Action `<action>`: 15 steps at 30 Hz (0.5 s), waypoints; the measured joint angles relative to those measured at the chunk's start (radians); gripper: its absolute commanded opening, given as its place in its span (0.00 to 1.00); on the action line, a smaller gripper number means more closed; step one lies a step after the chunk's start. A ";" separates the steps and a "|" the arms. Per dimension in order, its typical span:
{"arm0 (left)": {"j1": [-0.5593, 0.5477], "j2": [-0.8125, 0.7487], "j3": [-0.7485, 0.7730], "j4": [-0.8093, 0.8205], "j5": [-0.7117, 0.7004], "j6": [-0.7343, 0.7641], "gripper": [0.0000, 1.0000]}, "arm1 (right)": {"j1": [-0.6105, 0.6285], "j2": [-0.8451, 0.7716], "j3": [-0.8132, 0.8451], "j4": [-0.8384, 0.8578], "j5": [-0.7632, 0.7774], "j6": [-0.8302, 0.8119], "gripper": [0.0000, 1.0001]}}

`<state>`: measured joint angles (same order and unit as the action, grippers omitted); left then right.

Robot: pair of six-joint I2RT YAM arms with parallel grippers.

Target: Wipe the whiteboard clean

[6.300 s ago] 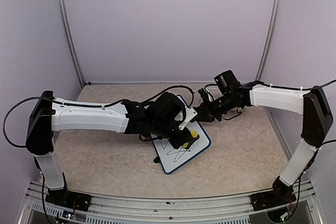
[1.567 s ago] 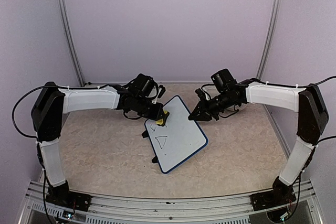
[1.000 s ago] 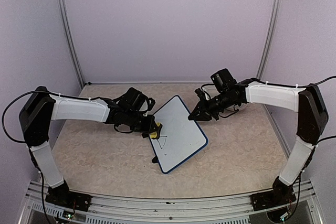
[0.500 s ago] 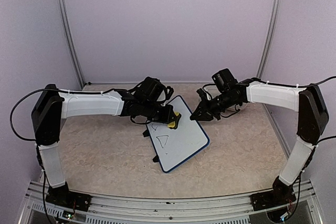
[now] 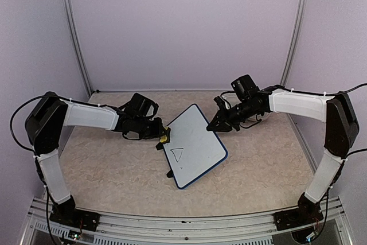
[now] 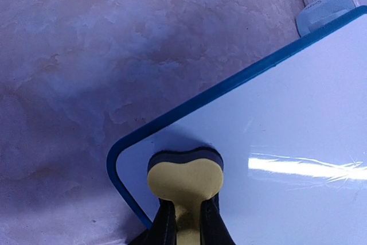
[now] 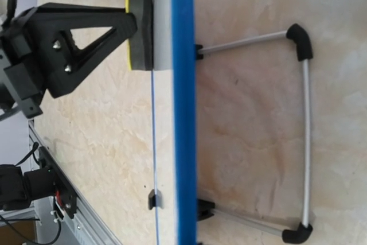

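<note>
Yellow sponge eraser (image 6: 184, 182) on the whiteboard's (image 5: 195, 144) left corner; beige marbled worktop (image 5: 114, 164), lilac walls (image 5: 183, 27).
Left fingers (image 6: 165, 229) pinch the sponge eraser; right fingers (image 5: 217, 123) grip the far rim.

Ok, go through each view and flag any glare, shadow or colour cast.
Left wrist: a bright glare streak crosses the whiteboard to the right of the yellow eraser, which casts a soft shadow on the board; the table looks bluish. Right wrist: warm tone, the blue rim is blurred, no glare. Top external: even light, no glare on the board.
</note>
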<state>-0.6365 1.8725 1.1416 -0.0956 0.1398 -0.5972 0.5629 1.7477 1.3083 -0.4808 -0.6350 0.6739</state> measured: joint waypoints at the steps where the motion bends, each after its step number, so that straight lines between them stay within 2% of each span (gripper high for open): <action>1: 0.001 -0.002 -0.008 0.011 0.002 -0.006 0.00 | 0.001 0.000 0.000 0.000 0.000 0.000 0.00; 15: -0.125 -0.060 -0.059 0.070 -0.051 -0.023 0.00 | 0.001 -0.001 0.000 -0.008 0.000 -0.007 0.00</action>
<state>-0.7612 1.8130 1.0828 -0.0257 0.0883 -0.6201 0.5636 1.7470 1.3083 -0.4885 -0.6353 0.6670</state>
